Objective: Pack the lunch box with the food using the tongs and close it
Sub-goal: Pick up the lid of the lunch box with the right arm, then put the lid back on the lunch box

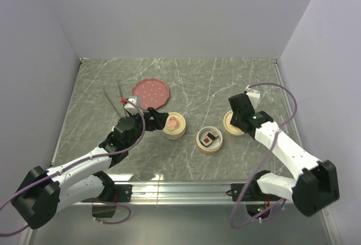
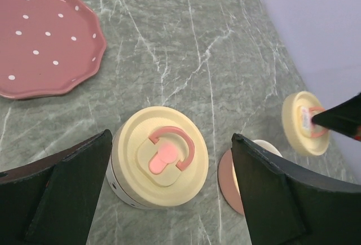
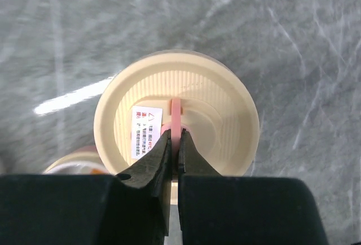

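Table: the green marble-look table is carrying everything but the lid, with both arms reaching in from the near edge.
Left arm: it's stretching toward the middle-left. The left gripper is hanging wide open just left of the closed box, pointing toward it, gripping nothing.
Right arm: it's reaching over the right side. The right gripper is pinching tight on the pink tab that's sticking up out of the lid.
Plate: the pink dotted plate is sitting left of centre, just behind the closed box.
Tongs: the tongs are lying flat on the table just left of the plate, apart from both grippers.
Closed box: round and cream with a pink handle folded on top, it's sitting between the plate and the open box.
Open box: it's sitting mid-table between the closed box and the lid, not touching either.
Lid: it's held up off the table by the right gripper, right of the open box, showing its ribbed face and a small sticker.
Food: two dark-sided pieces of food, one red-topped and one orange-topped, are sitting inside the open box.
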Action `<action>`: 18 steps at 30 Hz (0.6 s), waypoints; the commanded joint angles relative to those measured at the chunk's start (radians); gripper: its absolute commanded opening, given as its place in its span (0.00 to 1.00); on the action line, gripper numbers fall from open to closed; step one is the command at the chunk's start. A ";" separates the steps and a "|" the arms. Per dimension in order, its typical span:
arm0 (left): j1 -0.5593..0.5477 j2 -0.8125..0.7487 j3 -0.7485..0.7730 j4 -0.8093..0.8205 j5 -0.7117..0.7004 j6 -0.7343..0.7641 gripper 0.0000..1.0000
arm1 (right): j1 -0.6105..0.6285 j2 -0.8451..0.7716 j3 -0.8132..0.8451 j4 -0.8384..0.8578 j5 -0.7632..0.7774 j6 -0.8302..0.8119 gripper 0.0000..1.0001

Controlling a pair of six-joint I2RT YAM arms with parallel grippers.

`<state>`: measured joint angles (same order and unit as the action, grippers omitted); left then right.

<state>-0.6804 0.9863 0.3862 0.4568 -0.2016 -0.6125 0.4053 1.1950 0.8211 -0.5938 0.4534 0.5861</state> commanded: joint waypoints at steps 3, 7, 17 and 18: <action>-0.024 0.018 -0.018 0.105 0.048 0.036 0.91 | 0.081 -0.169 0.024 0.012 -0.059 -0.037 0.00; -0.093 0.035 -0.010 0.123 0.021 0.078 0.91 | 0.168 -0.187 0.021 0.057 -0.106 -0.054 0.00; -0.215 0.071 -0.017 0.137 -0.041 0.102 0.91 | 0.313 0.032 0.065 0.137 -0.166 -0.068 0.00; -0.225 0.074 -0.015 0.140 -0.045 0.099 0.92 | 0.317 0.046 0.070 0.140 -0.168 -0.068 0.00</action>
<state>-0.8795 1.0477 0.3756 0.5415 -0.2142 -0.5343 0.7036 1.2083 0.8333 -0.5083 0.2947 0.5293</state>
